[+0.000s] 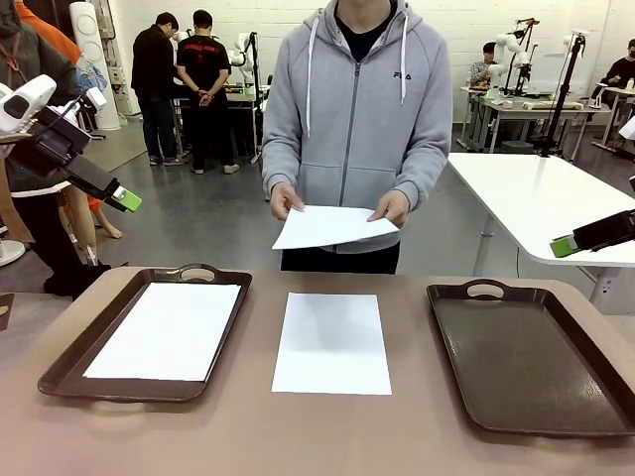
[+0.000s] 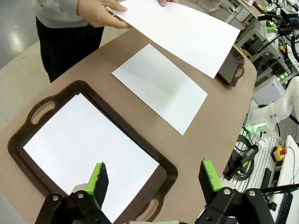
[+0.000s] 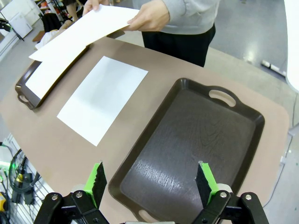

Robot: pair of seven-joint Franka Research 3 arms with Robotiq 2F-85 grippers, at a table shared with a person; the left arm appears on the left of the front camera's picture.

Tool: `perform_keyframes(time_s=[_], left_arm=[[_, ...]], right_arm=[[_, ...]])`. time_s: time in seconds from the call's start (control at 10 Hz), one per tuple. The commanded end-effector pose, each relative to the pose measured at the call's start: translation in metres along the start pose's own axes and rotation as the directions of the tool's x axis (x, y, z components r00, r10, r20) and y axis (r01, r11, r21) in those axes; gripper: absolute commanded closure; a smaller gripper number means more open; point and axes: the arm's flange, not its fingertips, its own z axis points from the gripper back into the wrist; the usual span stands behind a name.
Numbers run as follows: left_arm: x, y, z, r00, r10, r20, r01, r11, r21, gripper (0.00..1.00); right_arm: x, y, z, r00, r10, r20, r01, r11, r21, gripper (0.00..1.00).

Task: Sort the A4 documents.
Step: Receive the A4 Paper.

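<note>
Lying flat at the middle of the table is the middle document, long edges running 12 to 6, touching neither tray. At its 9 o'clock the left document sits flat inside the left tray and covers most of the tray floor. At 12 o'clock the held document is up off the table, over the far edge. The person grips it with one hand at its 9 o'clock edge and the other hand at its 3 o'clock edge, and it is tilted slightly. At 3 o'clock of the middle document is the right tray, dark brown with its bare grained floor showing and a handle cutout at 12.

My left gripper hangs in the air at 10 o'clock, well above the left tray, fingers wide apart, touching nothing. My right gripper hangs at 2 o'clock, above the right tray, fingers also spread wide, clear of everything. From each wrist, the green pads frame the near end of that side's tray.
</note>
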Motion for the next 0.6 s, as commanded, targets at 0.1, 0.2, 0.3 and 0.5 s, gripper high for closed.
perform_keyframes(time_s=[0.1, 0.2, 0.3, 0.5], left_arm=[[0.0000, -0.0020, 0.0012, 1.000, -0.012, 0.002, 0.012, 1.000, 0.001, 0.00], [0.0000, -0.0020, 0.0012, 1.000, -0.012, 0.002, 0.012, 1.000, 0.001, 0.00], [0.0000, -0.0020, 0.0012, 1.000, -0.012, 0.002, 0.012, 1.000, 0.001, 0.00], [0.0000, -0.0020, 0.0012, 1.000, -0.012, 0.002, 0.012, 1.000, 0.001, 0.00]], right_arm=[[-0.0002, -0.0004, -0.0030, 1.000, -0.005, 0.007, 0.005, 1.000, 0.027, 0.00], [-0.0002, -0.0004, -0.0030, 1.000, -0.005, 0.007, 0.005, 1.000, 0.027, 0.00], [-0.0002, -0.0004, -0.0030, 1.000, -0.005, 0.007, 0.005, 1.000, 0.027, 0.00], [-0.0002, -0.0004, -0.0030, 1.000, -0.005, 0.007, 0.005, 1.000, 0.027, 0.00]])
